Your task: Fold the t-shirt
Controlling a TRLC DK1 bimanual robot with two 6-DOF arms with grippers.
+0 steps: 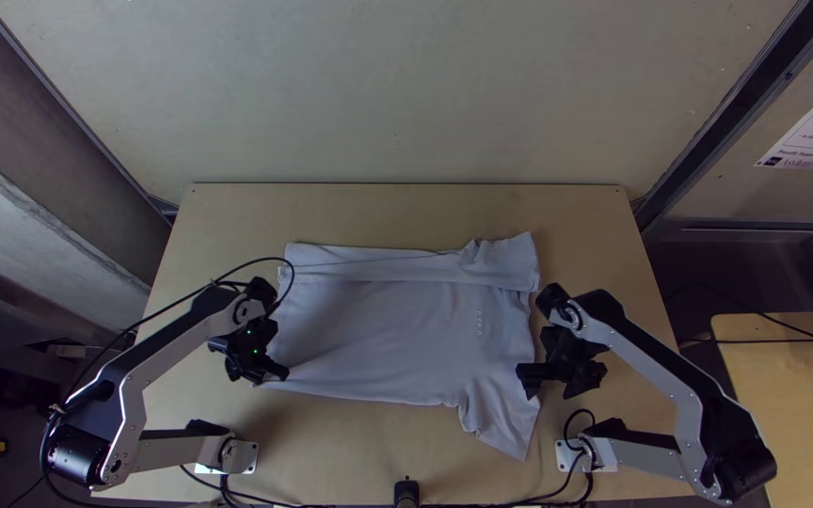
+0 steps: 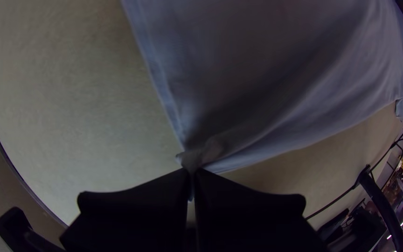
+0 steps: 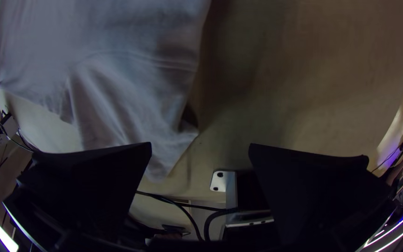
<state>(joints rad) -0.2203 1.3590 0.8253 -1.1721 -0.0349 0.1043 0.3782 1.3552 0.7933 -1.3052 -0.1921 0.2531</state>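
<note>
The left gripper (image 1: 279, 376) pinches one corner (image 2: 197, 157) of one shirt (image 1: 388, 329); near the right gripper (image 1: 554, 384), spread wide, is one sleeve (image 1: 505, 414).

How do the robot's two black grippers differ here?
The left gripper is closed on a bottom corner of the t-shirt, while the right gripper is spread wide and holds nothing. The left gripper is at the t-shirt's hem end; the right gripper is by the sleeve nearer the robot. Both have two wide, flat black fingers.
</note>
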